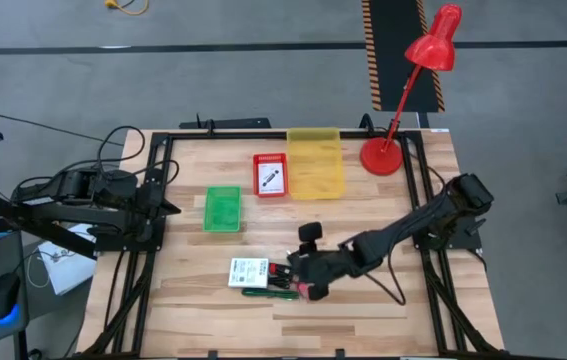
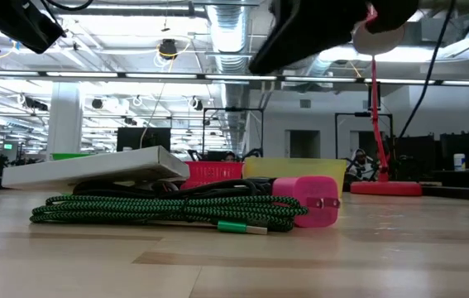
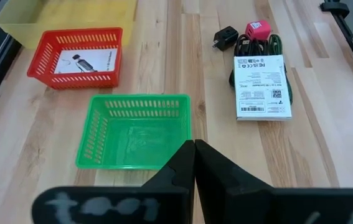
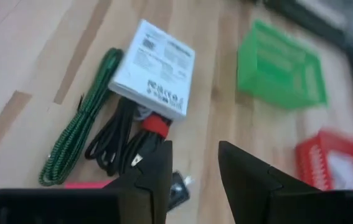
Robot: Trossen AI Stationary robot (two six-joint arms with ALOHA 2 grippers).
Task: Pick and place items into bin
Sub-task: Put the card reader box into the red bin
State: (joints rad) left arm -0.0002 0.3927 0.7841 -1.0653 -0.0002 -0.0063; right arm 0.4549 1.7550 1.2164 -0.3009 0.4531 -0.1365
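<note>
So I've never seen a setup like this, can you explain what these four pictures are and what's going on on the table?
It is a robot with two dark arms at a wooden table. One picture looks straight down, one looks level across the tabletop, and two come from cameras on the arms' wrists.

The left end effector waits at the table's left edge, fingers shut, holding nothing. The right end effector is open and hovers over a small pile, also holding nothing.

The pile holds a white packet, a green braided cable, a black cable, a pink plug and a small black plug.

Farther back are a green basket, a red basket with a card inside, a yellow bin and a red desk lamp.
</note>
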